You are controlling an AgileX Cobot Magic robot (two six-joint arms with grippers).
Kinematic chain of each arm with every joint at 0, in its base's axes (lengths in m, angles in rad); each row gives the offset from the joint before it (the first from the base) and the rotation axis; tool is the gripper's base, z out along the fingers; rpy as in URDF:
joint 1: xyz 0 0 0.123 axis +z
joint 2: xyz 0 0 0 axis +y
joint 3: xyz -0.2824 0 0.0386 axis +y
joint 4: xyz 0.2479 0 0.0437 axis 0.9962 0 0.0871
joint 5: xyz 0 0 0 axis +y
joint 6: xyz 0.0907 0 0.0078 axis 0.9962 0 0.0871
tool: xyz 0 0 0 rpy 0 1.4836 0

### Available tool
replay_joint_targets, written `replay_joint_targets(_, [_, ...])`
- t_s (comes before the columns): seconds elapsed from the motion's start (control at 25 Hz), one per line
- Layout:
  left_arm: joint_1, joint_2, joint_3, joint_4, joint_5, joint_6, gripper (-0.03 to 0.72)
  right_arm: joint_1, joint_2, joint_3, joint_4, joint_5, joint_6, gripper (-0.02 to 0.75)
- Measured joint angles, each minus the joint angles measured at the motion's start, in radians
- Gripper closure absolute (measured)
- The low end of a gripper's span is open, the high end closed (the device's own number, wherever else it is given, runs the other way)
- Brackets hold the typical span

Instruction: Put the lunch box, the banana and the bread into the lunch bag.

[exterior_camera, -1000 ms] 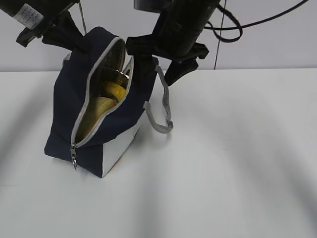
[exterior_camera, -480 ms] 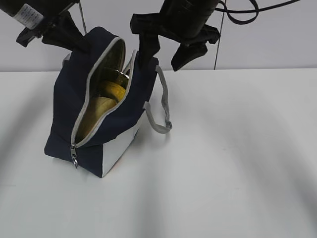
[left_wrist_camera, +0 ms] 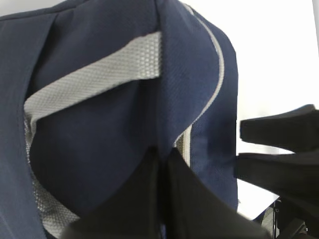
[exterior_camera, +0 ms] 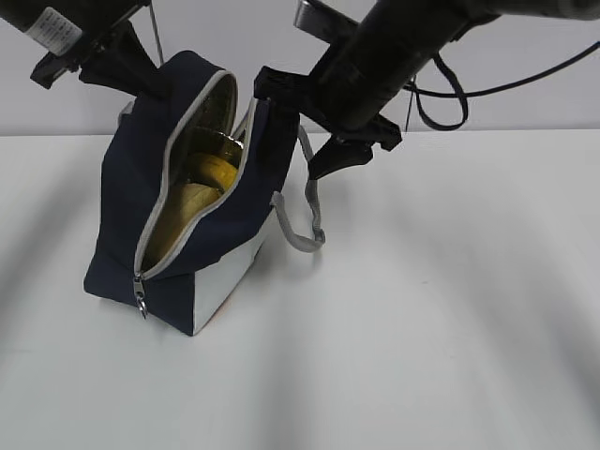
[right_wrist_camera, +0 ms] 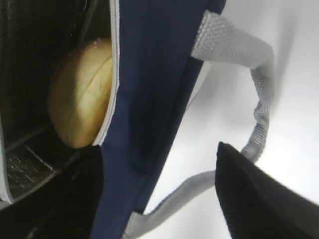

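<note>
the lunch bag [exterior_camera: 178,206] stands on the left part of the white table [exterior_camera: 450,309], its grey zipper undone so that the mouth gapes upward and toward the near side. inside, against the silvery lining, the bread [exterior_camera: 183,211] lies nearest the opening, the banana [exterior_camera: 217,171] sits just behind it, and a glint further back may be the lunch box, though it is too dark to tell. the right wrist view shows the bread [right_wrist_camera: 82,99] plainly, a pale slit along its top, tucked behind the zipper edge of the bag.

the left gripper [exterior_camera: 141,80] reaches in from the far left and pinches the navy fabric at the bag's upper far edge, its fingers pressed together on the cloth. the right gripper [exterior_camera: 305,127] hangs at the bag's far right rim with its fingers apart, one over the opening and one outside above the grey strap handle [exterior_camera: 305,211], holding nothing.

no readable writing shows on the bag; a white sticker on the left arm is too blurred to read.
</note>
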State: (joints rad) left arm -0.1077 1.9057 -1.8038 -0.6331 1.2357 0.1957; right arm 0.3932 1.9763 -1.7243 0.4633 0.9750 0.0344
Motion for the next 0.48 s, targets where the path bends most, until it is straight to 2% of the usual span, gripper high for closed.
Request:
replay_joint_targets(0.28, [0.000, 0.000, 0.000, 0.003, 0.000, 0.000, 0.690, -0.029, 0.000, 0.130, 0.222, -0.160, -0.134, 0.232])
replay_joint_targets(0.48, [0.000, 0.000, 0.000, 0.004, 0.000, 0.000, 0.690, -0.043, 0.000, 0.201, 0.407, -0.235, -0.275, 0.319])
